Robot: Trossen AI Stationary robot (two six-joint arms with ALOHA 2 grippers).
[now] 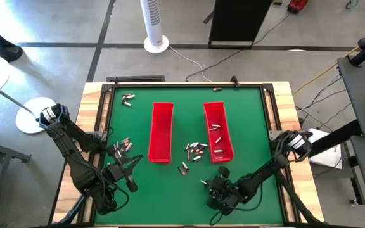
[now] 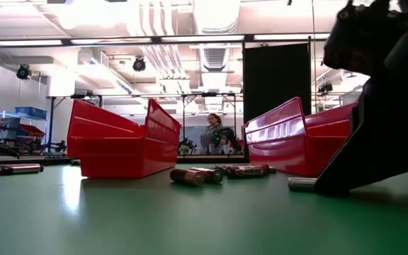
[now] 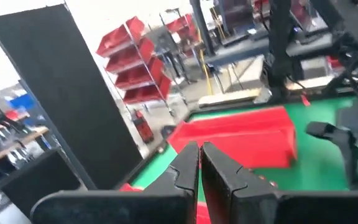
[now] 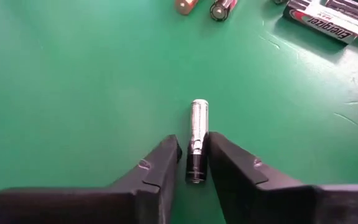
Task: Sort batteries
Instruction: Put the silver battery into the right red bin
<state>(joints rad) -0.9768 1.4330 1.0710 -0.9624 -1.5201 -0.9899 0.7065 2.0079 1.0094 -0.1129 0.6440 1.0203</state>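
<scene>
Right gripper (image 4: 193, 163) low on the green counter (image 4: 73, 93) near the right red tray (image 1: 218, 131), fingers slightly apart around one battery (image 4: 197, 140) lying flat, left gripper (image 3: 200, 163) fingers shut, holding nothing

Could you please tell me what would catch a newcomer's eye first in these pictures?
Most likely the two long red trays, lying side by side in the middle of the green table, with a heap of batteries scattered between their near ends. Next comes the right hand, low on the mat near the table's front edge, its fingers either side of a single battery. The left hand is shut and empty at the front left.
</scene>
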